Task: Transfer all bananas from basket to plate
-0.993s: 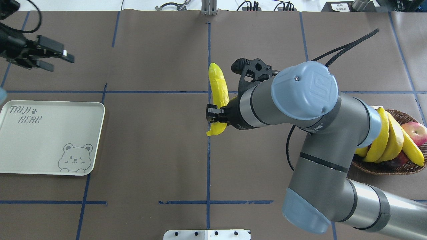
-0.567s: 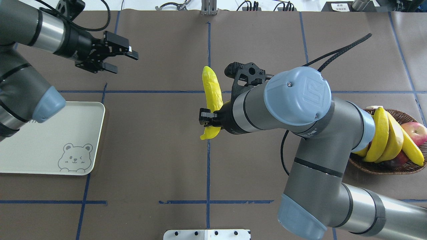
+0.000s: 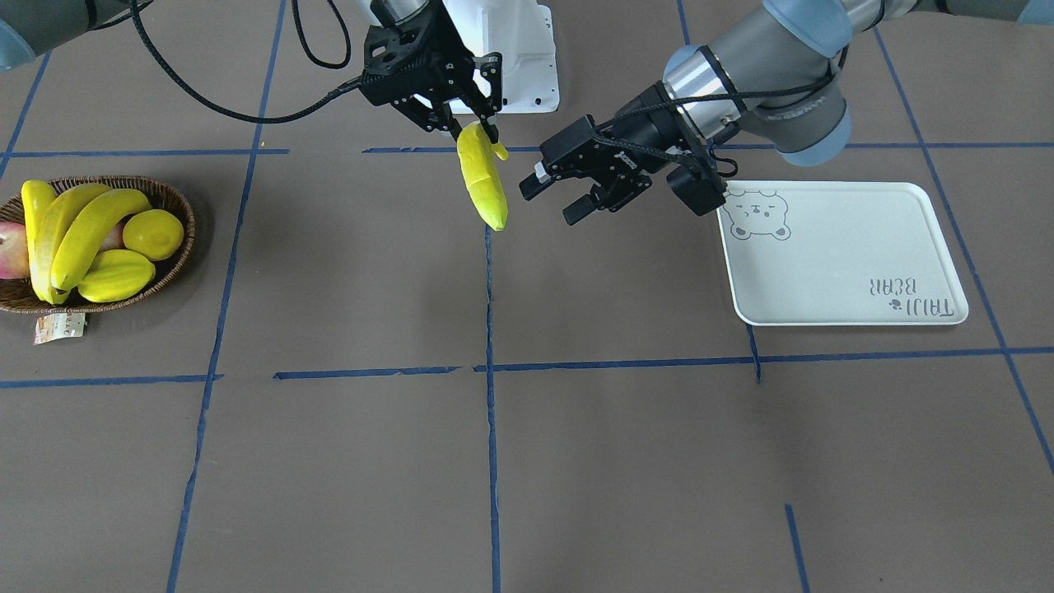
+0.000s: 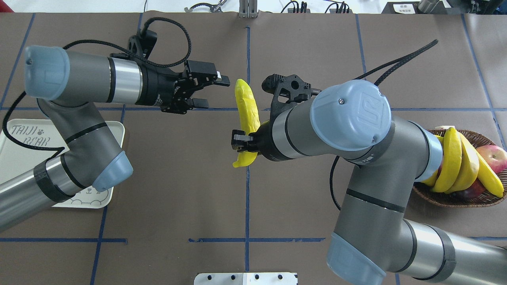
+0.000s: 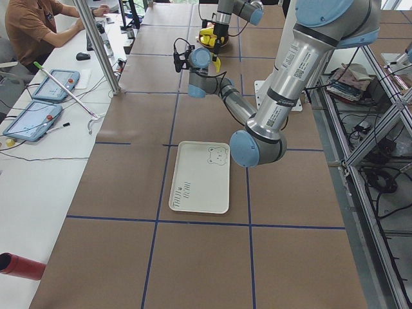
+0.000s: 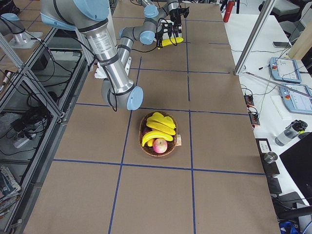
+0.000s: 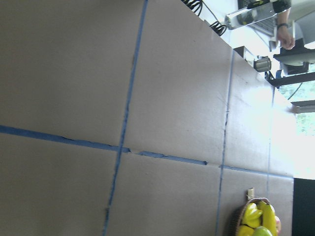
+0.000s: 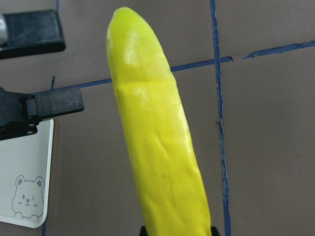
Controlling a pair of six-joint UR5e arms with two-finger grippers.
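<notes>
My right gripper [image 4: 245, 145] is shut on the lower end of a yellow banana [image 4: 246, 113] and holds it above the table's middle; it also shows in the front view [image 3: 482, 185] and fills the right wrist view [image 8: 157, 147]. My left gripper [image 4: 214, 93] is open and empty, just left of the banana's upper end, not touching it. Its fingers [image 8: 54, 103] show in the right wrist view. Three more bananas [image 3: 78, 231] lie in the wicker basket [image 3: 188, 239] at the far right. The white bear plate [image 3: 840, 255] lies at the far left, with nothing on it.
The basket also holds a starfruit [image 3: 115, 276], a lemon [image 3: 154, 233] and a red apple [image 4: 493, 156]. My left arm passes over the plate [image 4: 20, 158]. A white mounting base [image 4: 245, 278] sits at the near table edge. Blue tape lines cross the brown table cover.
My left arm has swung in from the far left to just beside the banana, gripper still open. My right gripper has shifted slightly left with the banana.
</notes>
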